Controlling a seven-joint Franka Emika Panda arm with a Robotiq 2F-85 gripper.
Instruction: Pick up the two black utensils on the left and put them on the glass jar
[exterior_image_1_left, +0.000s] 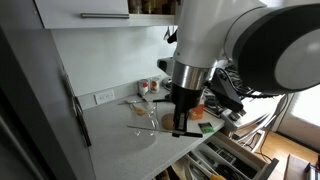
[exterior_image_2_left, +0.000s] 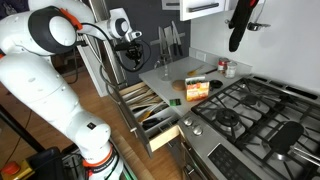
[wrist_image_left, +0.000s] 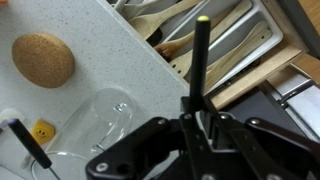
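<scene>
Wrist view: the gripper (wrist_image_left: 195, 128) comes in from the bottom, its jaws pinched on the black utensil (wrist_image_left: 198, 65), whose handle rises straight up from between them and ends in a small yellow tip. Just beside it, lower left, the glass jar (wrist_image_left: 100, 118) stands on the pale speckled countertop (wrist_image_left: 110, 50), seen from above. A round cork disc (wrist_image_left: 43, 60) lies apart from the jar, toward the upper left. At the left edge a second black utensil (wrist_image_left: 30, 145) shows near the jar; whether it sits inside it I cannot tell. The counter's edge runs diagonally, and past it an open drawer (wrist_image_left: 240, 45) holds pale wooden tools in compartments.

In an exterior view, the arm fills the foreground and the gripper (exterior_image_1_left: 180, 122) hangs well above the countertop (exterior_image_1_left: 115, 140), close to its front edge. A wall outlet (exterior_image_1_left: 105, 97) sits at the back, cabinets (exterior_image_1_left: 80, 12) hang overhead, and a dark tall panel (exterior_image_1_left: 30, 110) closes off one side. The drawer (exterior_image_1_left: 235, 155) juts out below the counter edge. The jar stands on the countertop, just left of the gripper.

In an exterior view from across the kitchen, the gripper (exterior_image_2_left: 134, 54) is above the far end of the countertop (exterior_image_2_left: 172, 75). A gas stove (exterior_image_2_left: 250, 112) adjoins the counter, a small orange box (exterior_image_2_left: 197, 90) lies between them, and the drawer (exterior_image_2_left: 150, 108) projects over the wooden floor (exterior_image_2_left: 100, 115), narrowing the room beside the robot's base.
</scene>
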